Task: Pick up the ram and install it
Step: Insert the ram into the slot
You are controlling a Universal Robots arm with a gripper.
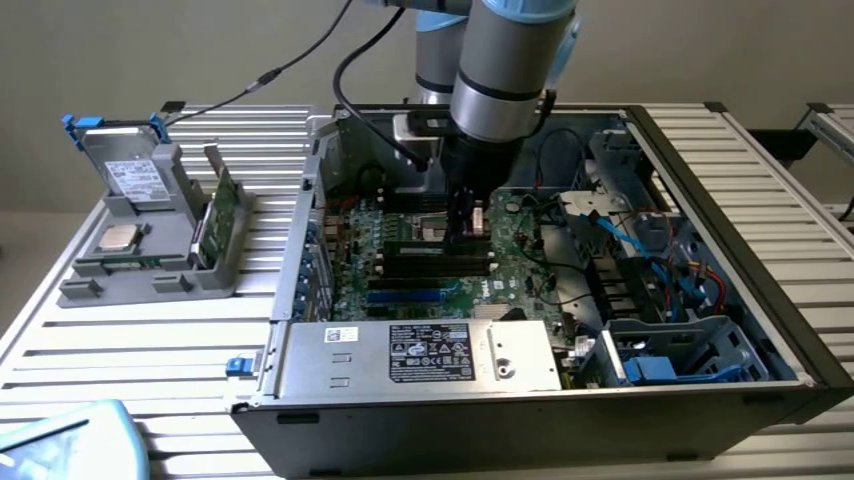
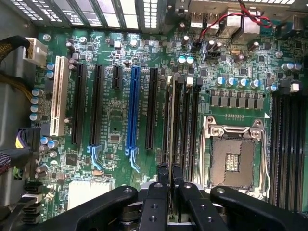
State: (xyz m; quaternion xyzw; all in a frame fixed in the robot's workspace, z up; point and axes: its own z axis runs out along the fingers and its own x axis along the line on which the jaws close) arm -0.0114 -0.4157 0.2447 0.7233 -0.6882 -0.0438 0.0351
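Observation:
My gripper (image 1: 466, 228) reaches down into the open computer case (image 1: 787, 300), just above the motherboard (image 1: 514, 250). In the wrist view its two black fingers (image 2: 162, 175) are shut on the ram (image 2: 171, 120). The ram shows edge-on there as a long thin stick. It stands upright over the row of black memory slots (image 2: 185, 125) beside the empty processor socket (image 2: 233, 161). Whether its lower edge touches a slot I cannot tell. In the exterior view the fingers hide only part of the stick.
A grey holder (image 1: 147, 250) on the slatted table at the exterior view's left carries a drive, a silver chip and green cards. A silver power supply (image 1: 414, 355) fills the case front. Blue and black cables (image 1: 641, 240) lie at the exterior view's right. Long expansion slots (image 2: 131, 115) run beside the memory slots.

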